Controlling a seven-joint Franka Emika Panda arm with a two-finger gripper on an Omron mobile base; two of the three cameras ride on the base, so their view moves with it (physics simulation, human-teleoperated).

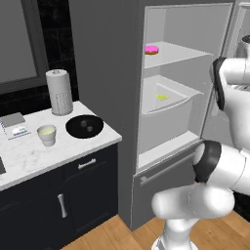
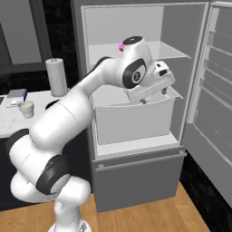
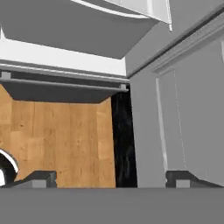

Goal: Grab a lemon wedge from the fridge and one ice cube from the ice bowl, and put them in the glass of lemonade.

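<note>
Yellow-green, the lemon wedge (image 1: pixel 162 97) lies inside the fridge (image 1: pixel 110 58) in the pale drawer below the shelf with the pink doughnut (image 1: pixel 151 49). I see my gripper (image 3: pixel 111 177) held before that drawer, its jaws spread wide and empty. On the marble counter (image 1: pixel 29 156), the glass of lemonade (image 1: pixel 47 135) stands just beside the ice bowl (image 1: pixel 84 126).

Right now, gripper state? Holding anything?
Gripper: open, fingertips wide apart with nothing between them; it hangs in front of the open fridge, and the lemon wedge is on its shelf.
</note>
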